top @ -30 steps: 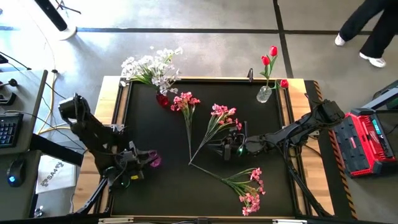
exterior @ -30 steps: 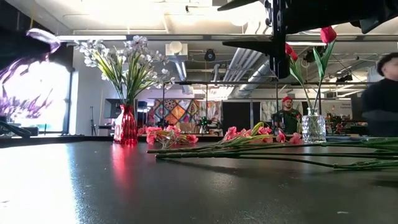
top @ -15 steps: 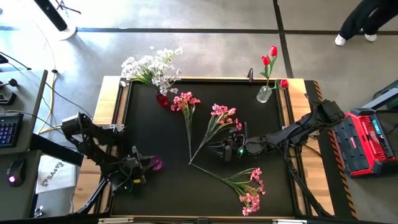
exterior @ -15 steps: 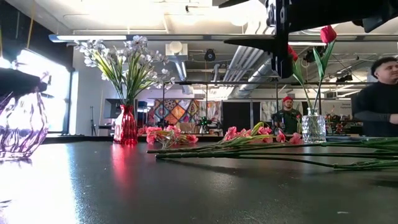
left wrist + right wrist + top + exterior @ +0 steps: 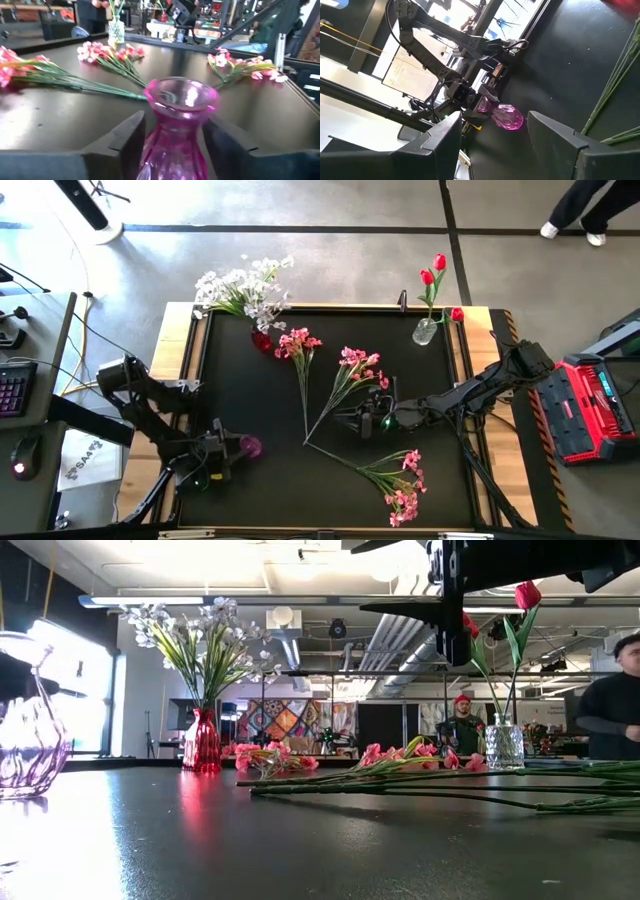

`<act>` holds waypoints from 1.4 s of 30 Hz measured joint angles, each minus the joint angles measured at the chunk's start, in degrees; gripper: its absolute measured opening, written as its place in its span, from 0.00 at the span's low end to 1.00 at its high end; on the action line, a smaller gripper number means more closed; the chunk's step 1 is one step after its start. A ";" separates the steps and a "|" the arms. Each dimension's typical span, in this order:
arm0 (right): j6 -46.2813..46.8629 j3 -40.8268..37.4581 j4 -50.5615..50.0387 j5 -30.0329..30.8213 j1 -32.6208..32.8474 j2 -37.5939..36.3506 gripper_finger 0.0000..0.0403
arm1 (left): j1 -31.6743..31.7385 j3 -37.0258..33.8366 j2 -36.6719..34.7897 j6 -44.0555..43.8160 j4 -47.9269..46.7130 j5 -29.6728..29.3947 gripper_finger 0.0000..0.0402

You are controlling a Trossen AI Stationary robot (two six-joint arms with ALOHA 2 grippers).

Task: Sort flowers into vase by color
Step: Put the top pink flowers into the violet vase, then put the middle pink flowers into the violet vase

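- The left gripper (image 5: 232, 448) sits at about 7 o'clock on the black mat (image 5: 260, 490), its fingers (image 5: 120, 142) spread to either side of a pink vase (image 5: 177, 125) that stands upright on the mat — a gap shows on each side, so nothing is clamped.
- The right gripper (image 5: 362, 420) hangs just past centre, toward 4 o'clock, fingers wide apart and holding nothing.
- Under and around it lie the pink flowers: one spray (image 5: 345, 385) fanning up toward 1 o'clock, another (image 5: 298, 355) at 11 o'clock, a third (image 5: 395, 480) down at 5 o'clock. Their long stems cross near the middle, right by the right gripper.
- The white flowers (image 5: 240, 288) stand in a red vase (image 5: 261, 339) at the 11 o'clock edge.
- The red flowers (image 5: 433, 272) stand in a clear vase (image 5: 425, 331) at 1 o'clock.
- Beyond the table — a red case (image 5: 590, 405) at 3 o'clock, a keyboard (image 5: 10, 392) at 9 o'clock, and a person (image 5: 612, 705) in the room.
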 joint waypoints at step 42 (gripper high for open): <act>13.66 0.00 -7.91 -6.05 0.00 0.00 0.53 | 32.32 2.05 -41.63 20.17 -9.72 41.40 0.66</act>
